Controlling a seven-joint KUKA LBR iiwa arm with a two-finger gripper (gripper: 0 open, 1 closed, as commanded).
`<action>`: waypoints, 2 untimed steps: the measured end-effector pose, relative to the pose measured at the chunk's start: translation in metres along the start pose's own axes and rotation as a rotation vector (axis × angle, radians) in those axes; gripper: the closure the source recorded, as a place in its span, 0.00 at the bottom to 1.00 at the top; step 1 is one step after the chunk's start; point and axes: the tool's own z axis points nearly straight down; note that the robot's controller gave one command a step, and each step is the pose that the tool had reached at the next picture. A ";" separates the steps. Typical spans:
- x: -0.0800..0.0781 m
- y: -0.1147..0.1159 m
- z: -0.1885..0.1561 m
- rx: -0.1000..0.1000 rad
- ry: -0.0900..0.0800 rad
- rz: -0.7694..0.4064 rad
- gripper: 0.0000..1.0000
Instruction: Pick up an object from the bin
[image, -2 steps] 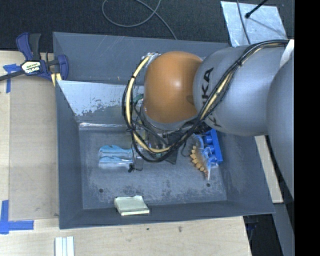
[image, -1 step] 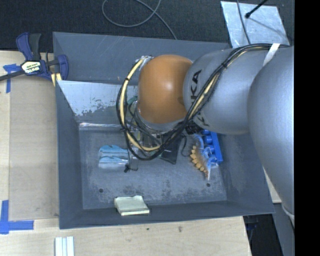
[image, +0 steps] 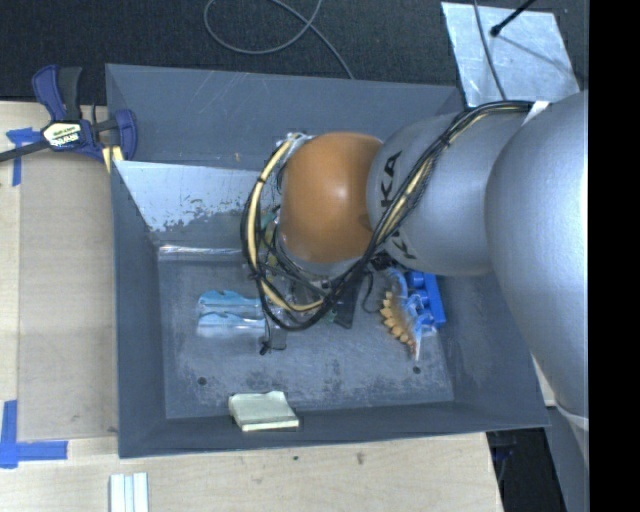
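Fingers of the gripper (image: 272, 335): mostly hidden under the wrist's rounded orange cover (image: 325, 195) and black-and-yellow cable loops (image: 262, 230), so can't tell if released or clenched, and nothing is visible between them. The dark tip pokes out low, near the floor of the grey metal bin (image: 140, 300), slightly left of bin centre.

Nearest thing: pale blue translucent plastic item (image: 225, 310), lying flat on the bin floor at 9 o'clock from the tip, its right end just beside the tip. Contact unclear.

Blue plastic block-shaped piece (image: 422, 300) sits at 3 o'clock from the tip, on the right side of the floor, partly under the silver arm (image: 470, 190). A tan toothed comb-like piece (image: 397, 318) lies touching its left edge.

Pale yellow-green rectangular pad (image: 262, 410) is at 6 o'clock, against the bin's near wall, well apart from the tip.

The arm comes in from 3 o'clock and covers the bin's upper right.
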 end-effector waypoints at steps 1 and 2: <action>-0.019 -0.006 0.043 -0.003 0.010 0.095 1.00; -0.019 -0.006 0.043 -0.003 0.010 0.095 1.00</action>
